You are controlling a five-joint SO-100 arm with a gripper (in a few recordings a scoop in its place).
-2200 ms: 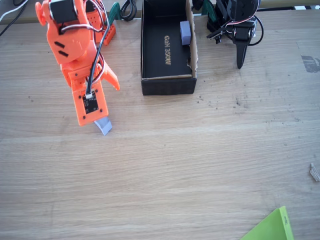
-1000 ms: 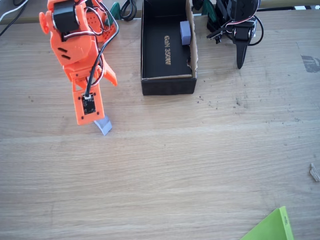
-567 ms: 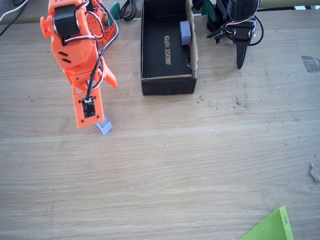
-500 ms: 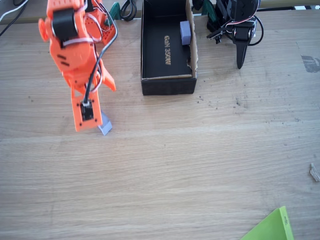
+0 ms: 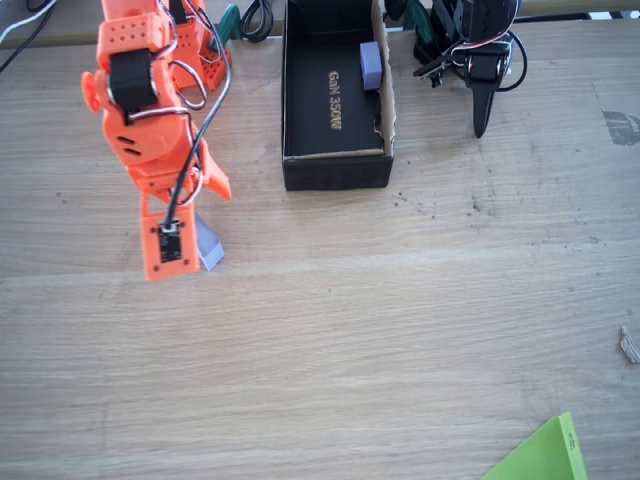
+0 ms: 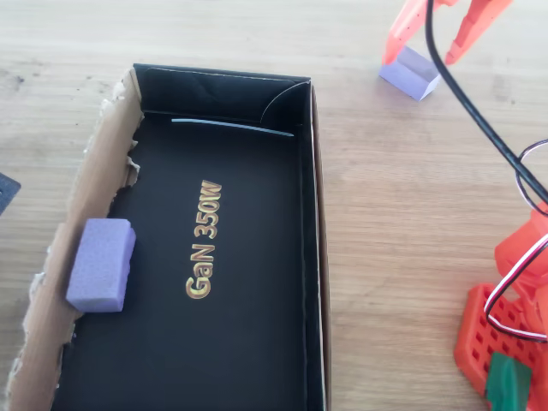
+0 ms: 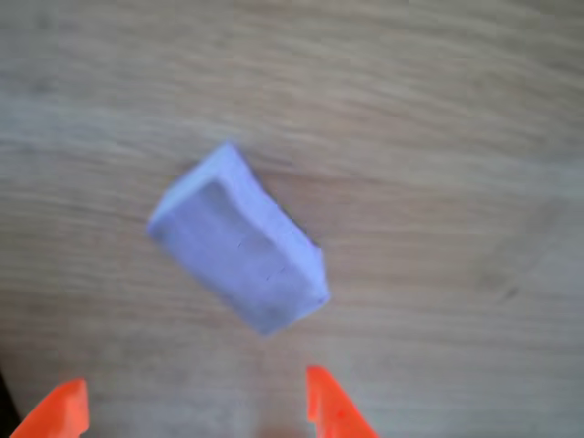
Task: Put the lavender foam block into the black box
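Fixed view: 1 orange arm (image 5: 150, 120); 1 lavender foam block (image 5: 209, 245) lying on the wooden surface (image 5: 400, 330), partly hidden under the arm's end, to the left of and apart from the black box (image 5: 335, 170). 1 black box, its top edge cut off by the frame. 1 second lavender block (image 5: 370, 65) inside it against the brown wall. 1 green sheet (image 5: 545, 455), cut off at the bottom edge.

Overhead view: 1 box (image 6: 312, 214), lower end cut off, gold "GaN 350W" on its floor; 1 block (image 6: 101, 265) inside; 1 foam block (image 6: 411, 73) outside, on the surface between 2 orange fingers (image 6: 402, 30).

Wrist view: 1 foam block (image 7: 239, 242), blurred, lying askew on the surface. Claw (image 7: 187, 406) spread open, holding nothing, 2 fingertips only, cut off at the bottom edge.
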